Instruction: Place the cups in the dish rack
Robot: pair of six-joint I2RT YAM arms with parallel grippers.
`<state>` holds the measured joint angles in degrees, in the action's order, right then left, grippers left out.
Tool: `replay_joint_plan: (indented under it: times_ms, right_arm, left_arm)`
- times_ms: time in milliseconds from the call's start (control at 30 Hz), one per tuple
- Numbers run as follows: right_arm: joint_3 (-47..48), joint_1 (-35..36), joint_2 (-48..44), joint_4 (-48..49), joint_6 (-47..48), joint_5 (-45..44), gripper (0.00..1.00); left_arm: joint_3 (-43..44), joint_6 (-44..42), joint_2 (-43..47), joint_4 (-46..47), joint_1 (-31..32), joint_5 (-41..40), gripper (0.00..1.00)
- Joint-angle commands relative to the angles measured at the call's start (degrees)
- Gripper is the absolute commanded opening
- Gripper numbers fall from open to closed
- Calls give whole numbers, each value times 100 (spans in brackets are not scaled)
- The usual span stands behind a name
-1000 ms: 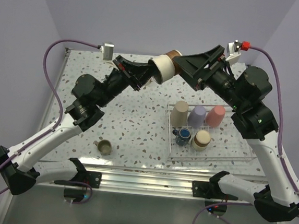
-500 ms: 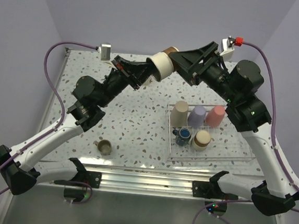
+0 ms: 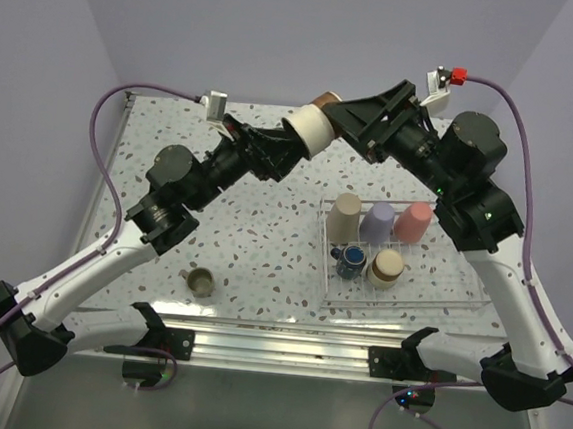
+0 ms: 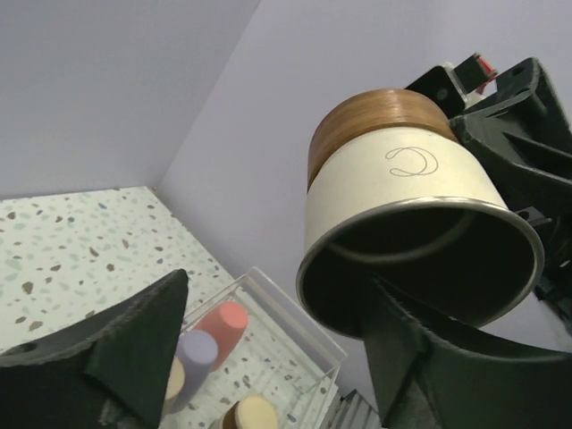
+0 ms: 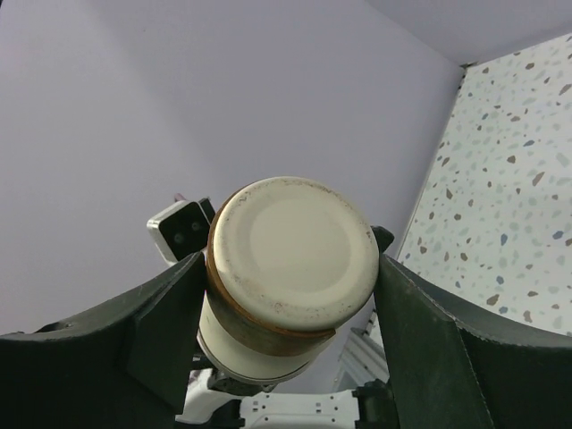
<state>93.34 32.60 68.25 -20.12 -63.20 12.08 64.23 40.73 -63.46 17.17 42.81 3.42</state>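
A cream cup [image 3: 310, 131] with a brown band near its base hangs in the air at the upper centre of the top view. It is tilted, mouth toward the lower left. The right end effector [image 3: 327, 116] is clamped on it. In the right wrist view its fingers [image 5: 161, 322] press both sides of the cup, whose base faces the camera.

The left end effector [image 3: 280, 150] sits just beside the cup's mouth with its fingers [image 4: 125, 349] spread wide. Whether they touch the rim cannot be told.

At right centre the rack [image 3: 441, 286] stands on the speckled counter [image 3: 256, 222]. It holds a beige cup [image 3: 344, 218], a lavender cup [image 3: 377, 222] and a coral cup [image 3: 412, 222] in a row. Below them are a dark blue mug [image 3: 351, 257] and a second cream cup [image 3: 387, 267]. A metal cup [image 3: 199, 281] sits alone at lower left, well apart from the rack.
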Motion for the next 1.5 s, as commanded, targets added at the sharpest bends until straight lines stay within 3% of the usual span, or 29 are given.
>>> replay_joint_plan:
  times_ms: [0, 200, 333, 367, 500, 833, 1000, 1133, 1467]
  right_arm:
    - [369, -8, -119, -281, 527, -328, 0]
    - [738, -43, -268, -1475, 1616, -1364, 0]
    - [1107, -43, -408, -2835, 2582, -2681, 0]
    - [1125, -34, -452, -3066, 2706, -3424, 0]
    - [933, -43, -725, -3841, 3278, -5043, 0]
    - [-332, -34, -1235, -4360, 3587, -7050, 0]
    - [-1010, -104, -1261, -4395, 3367, -7526, 0]
    - [-1317, -491, -1261, -4212, 3384, -7387, 0]
    - [-2197, -2485, -954, -3288, 3499, -5945, 0]
  left_arm:
    - [108, -241, 334, -608, -35, -324, 84]
    - [-15, -372, 677, -1390, -229, -701, 100]
    - [273, -408, 642, -2620, -439, -1307, 100]
    - [327, -469, 581, -2805, -466, -1378, 100]
    - [459, -715, 440, -3315, -563, -1616, 100]
    - [828, -1032, -411, -3422, -712, -1362, 100]
    - [1144, -1120, -834, -3308, -791, -994, 100]
    - [1268, -1190, -1080, -3202, -905, -756, 100]
    - [1189, -1322, -1221, -3010, -1327, -114, 100]
